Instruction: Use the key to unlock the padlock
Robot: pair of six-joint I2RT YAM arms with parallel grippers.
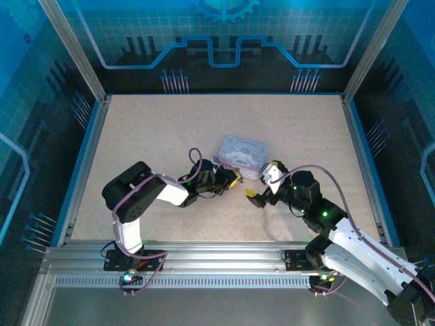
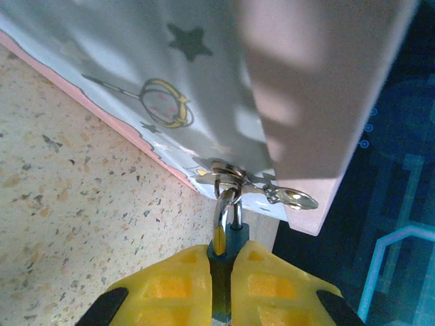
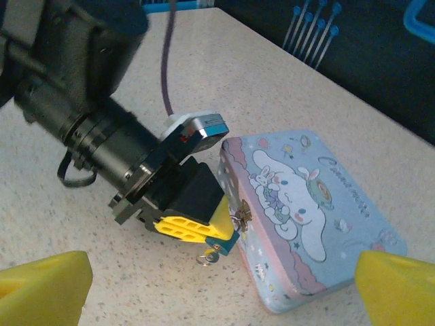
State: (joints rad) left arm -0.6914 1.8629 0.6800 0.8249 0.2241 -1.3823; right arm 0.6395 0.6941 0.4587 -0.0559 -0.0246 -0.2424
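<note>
Clamping padlock [image 2: 220, 261], left end effector [image 3: 198, 229]

A robot lab cell: aluminium frame [image 1: 70, 44], blue circuit-printed walls [image 1: 285, 27], speckled table [image 1: 156, 136].

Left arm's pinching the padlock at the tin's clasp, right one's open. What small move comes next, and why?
Probably ease the right gripper forward onto the key and close on it. The left gripper holds the padlock steady at the tin box's clasp, the key seems to hang from the padlock's lower end, and the right jaws stand wide open, short of it.
</note>
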